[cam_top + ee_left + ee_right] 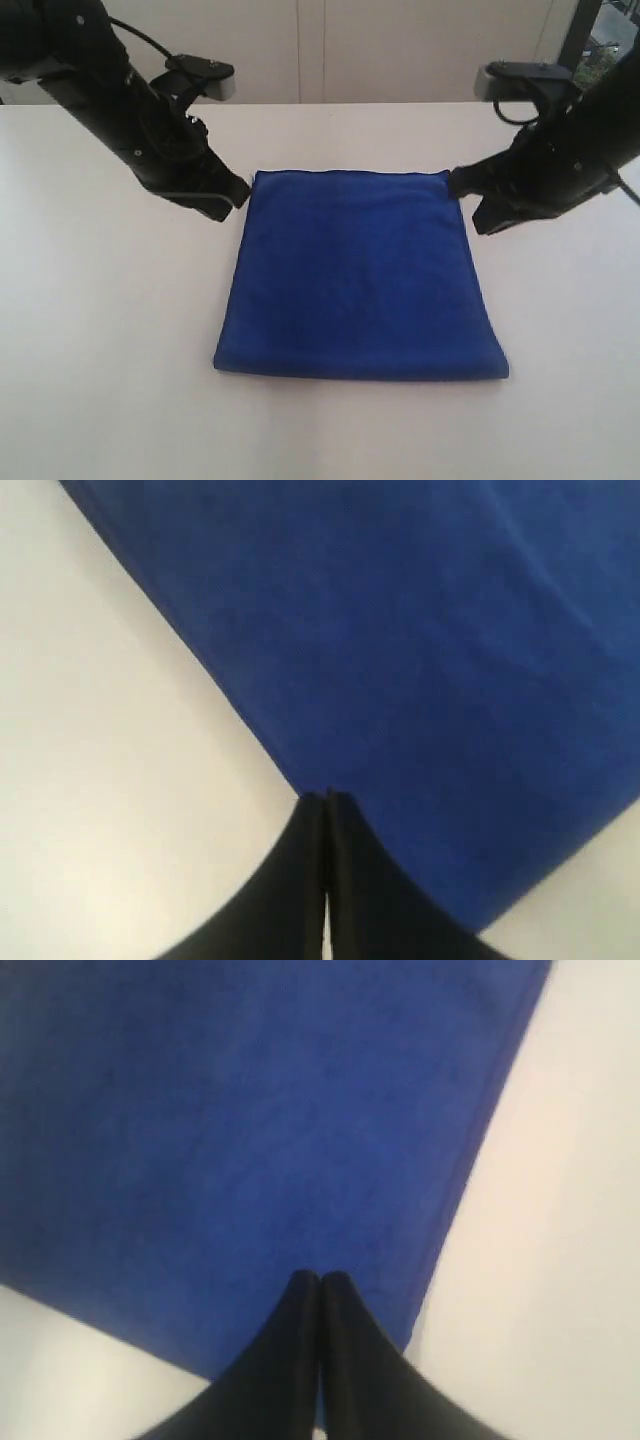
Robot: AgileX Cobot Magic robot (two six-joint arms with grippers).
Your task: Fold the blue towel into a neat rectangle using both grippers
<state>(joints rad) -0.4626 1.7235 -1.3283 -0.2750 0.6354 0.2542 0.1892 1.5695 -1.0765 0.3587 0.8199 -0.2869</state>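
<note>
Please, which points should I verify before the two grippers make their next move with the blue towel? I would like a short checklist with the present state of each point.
1. Left gripper jaws closed: ok.
2. Right gripper jaws closed: ok.
3. Each gripper's tip at one far corner of the blue towel: ok.
4. Cloth really pinched between the fingers at both corners: cannot tell; the wrist views show only closed tips at the towel's edge.
5. Towel flat on the white table, no big wrinkles: ok.
6. Near edge a tidy, straight fold: ok.
</note>
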